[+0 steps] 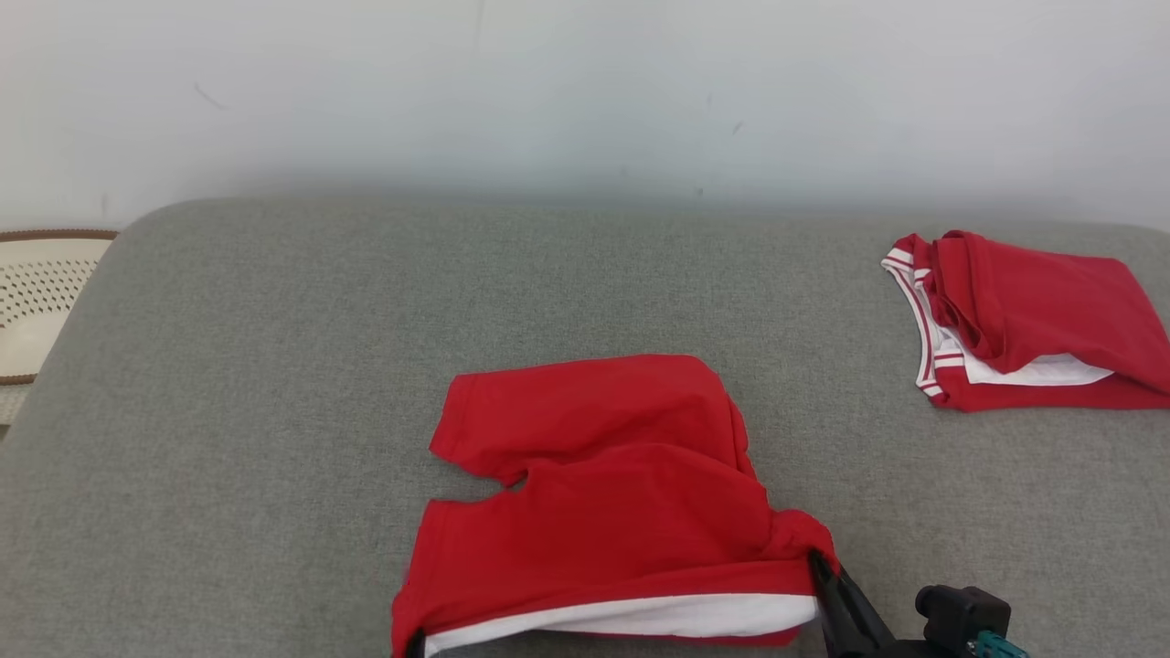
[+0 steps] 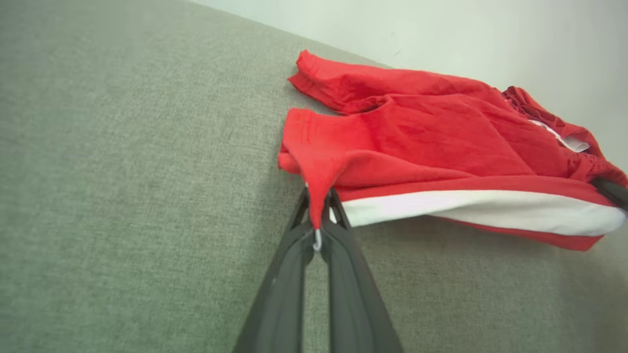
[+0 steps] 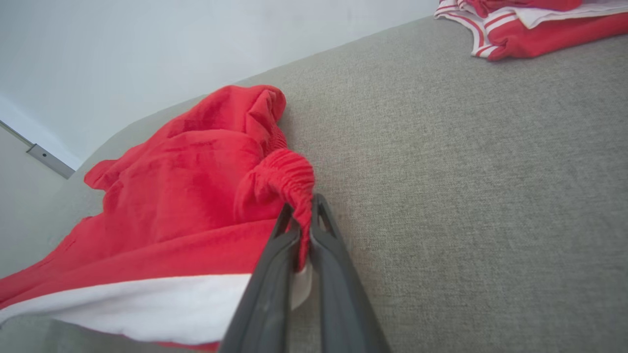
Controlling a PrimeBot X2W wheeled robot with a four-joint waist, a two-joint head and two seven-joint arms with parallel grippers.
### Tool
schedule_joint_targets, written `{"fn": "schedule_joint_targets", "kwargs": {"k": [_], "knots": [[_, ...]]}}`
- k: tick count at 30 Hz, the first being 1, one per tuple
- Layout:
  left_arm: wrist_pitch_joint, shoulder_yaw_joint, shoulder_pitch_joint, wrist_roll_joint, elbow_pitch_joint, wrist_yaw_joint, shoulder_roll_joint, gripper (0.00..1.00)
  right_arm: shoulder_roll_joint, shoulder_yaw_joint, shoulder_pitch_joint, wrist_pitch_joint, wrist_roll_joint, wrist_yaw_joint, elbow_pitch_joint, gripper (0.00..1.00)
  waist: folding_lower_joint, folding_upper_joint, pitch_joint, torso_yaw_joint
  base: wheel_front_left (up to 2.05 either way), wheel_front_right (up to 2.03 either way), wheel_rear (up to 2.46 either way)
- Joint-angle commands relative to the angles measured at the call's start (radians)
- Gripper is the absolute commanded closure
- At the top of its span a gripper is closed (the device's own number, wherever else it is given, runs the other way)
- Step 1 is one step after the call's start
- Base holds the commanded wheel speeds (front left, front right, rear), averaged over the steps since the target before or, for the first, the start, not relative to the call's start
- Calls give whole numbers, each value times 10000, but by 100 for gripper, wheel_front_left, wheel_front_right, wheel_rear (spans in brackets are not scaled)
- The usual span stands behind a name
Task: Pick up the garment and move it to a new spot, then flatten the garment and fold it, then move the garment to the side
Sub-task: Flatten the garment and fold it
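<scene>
Nearest us, at 5 o'clock in the head view, our right gripper [image 1: 816, 568] has its fingers clenched on the bunched elastic waistband of the red shorts [image 1: 603, 493]. In the right wrist view the gathered cloth sits pinched between the two dark fingers [image 3: 274, 274]. At 7 o'clock our left gripper [image 2: 319, 198] grasps the shorts' other near corner, a peak of red cloth drawn tight between its fingers [image 2: 279, 294]. A white band runs along the near edge between the two grips. The shorts lie at 6 o'clock on the grey cushion [image 1: 274, 366], leg openings pointing to 9 o'clock. Farther off, at 2 o'clock, a second red garment [image 1: 1033, 320] with white striped trim lies folded, well apart. At 9 o'clock a cream perforated basket [image 1: 37, 292] sits beside the cushion. Beyond is a pale wall [image 1: 585, 91].
</scene>
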Motion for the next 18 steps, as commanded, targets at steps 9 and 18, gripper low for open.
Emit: {"fn": "schedule_joint_targets", "kwargs": {"k": [9,18], "knots": [[157,101,-622,208,-813,-193,435,100,53,-196,-241,1046,-34,1,-1490,100,0,0,6,-151,0,0,0],[1736,-2,-4586,550,-951,-1117,1655,100,81,-605,-3956,2625,-78,1,-613,100,0,0,1128,-522,0,0,0]]}}
